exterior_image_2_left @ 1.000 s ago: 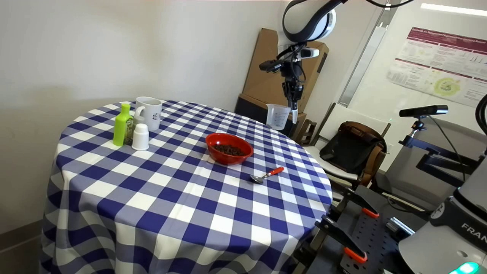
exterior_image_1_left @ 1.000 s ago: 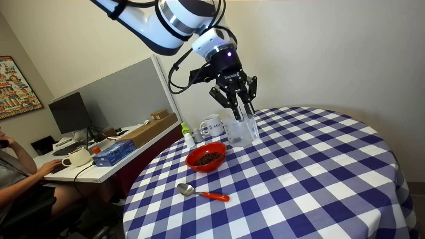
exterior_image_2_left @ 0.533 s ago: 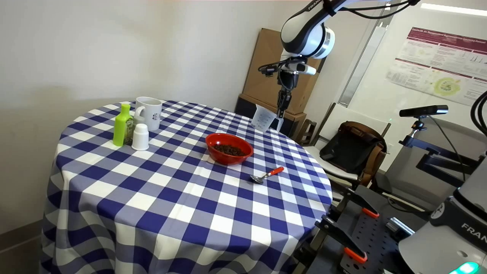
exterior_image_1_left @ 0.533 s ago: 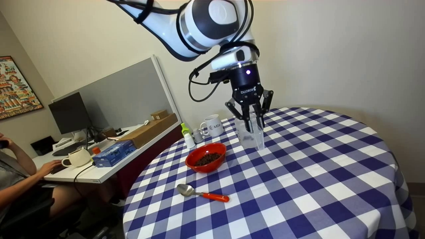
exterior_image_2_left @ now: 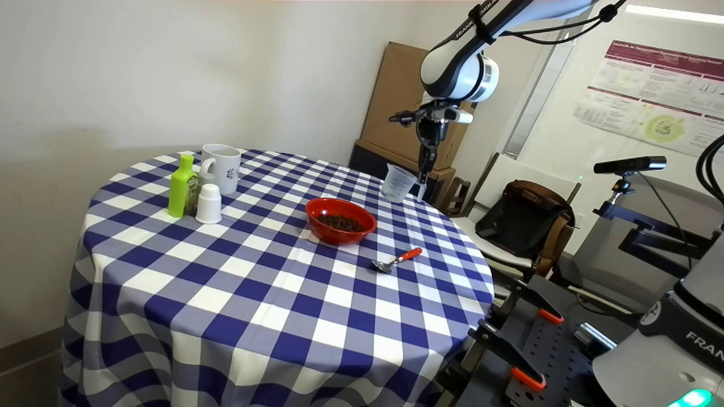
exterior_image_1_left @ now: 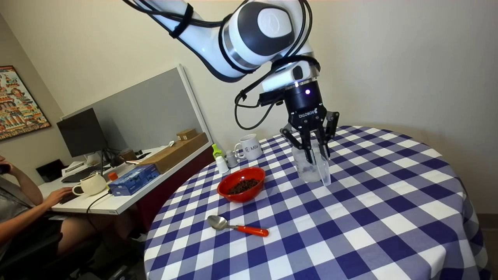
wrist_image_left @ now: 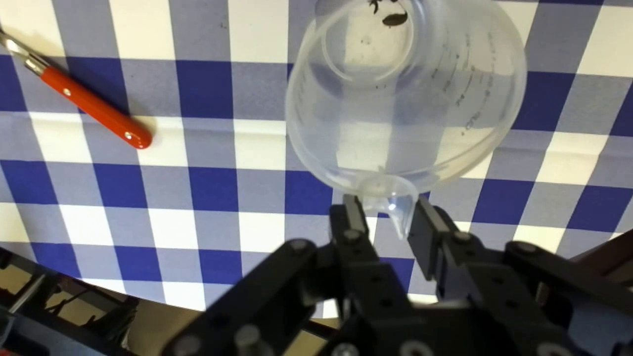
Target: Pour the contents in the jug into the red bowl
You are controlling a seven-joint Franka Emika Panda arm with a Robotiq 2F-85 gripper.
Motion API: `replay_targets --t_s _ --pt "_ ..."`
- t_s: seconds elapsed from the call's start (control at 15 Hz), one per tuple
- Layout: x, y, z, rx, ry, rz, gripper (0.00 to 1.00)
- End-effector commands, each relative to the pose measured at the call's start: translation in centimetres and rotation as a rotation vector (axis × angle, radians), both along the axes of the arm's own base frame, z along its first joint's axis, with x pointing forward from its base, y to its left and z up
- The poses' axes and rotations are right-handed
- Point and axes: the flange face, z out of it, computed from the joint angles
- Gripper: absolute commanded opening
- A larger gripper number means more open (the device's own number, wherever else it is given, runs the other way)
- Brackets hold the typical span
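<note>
Round checked-cloth table (exterior_image_1_left: 369, 217). The 2-finger gripper (wrist_image_left: 388, 212) pinches the jug (wrist_image_left: 405, 109) by its handle (wrist_image_left: 402, 217); can't tell if it touches the table. Pour looks done, so likely setting down: level it, lower slowly, let go on full contact. Jug body just beyond gripper, inboard of table edge; red bowl (exterior_image_2_left: 334, 234) farther off.
</note>
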Motion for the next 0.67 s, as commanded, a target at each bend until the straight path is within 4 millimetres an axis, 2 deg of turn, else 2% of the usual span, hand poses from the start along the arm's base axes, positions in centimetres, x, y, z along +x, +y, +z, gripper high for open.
replay_targets --t_s 0.0,0.33,0.6 --pt "0.1 -0.5 -1.2 -0.051 0.026 0.015 0.10" --pt "-0.7 -1.2 -4.0 -0.091 0.074 0.032 0.10" --pt "-0.8 -1.4 -5.1 -0.106 0.079 0.026 0.10"
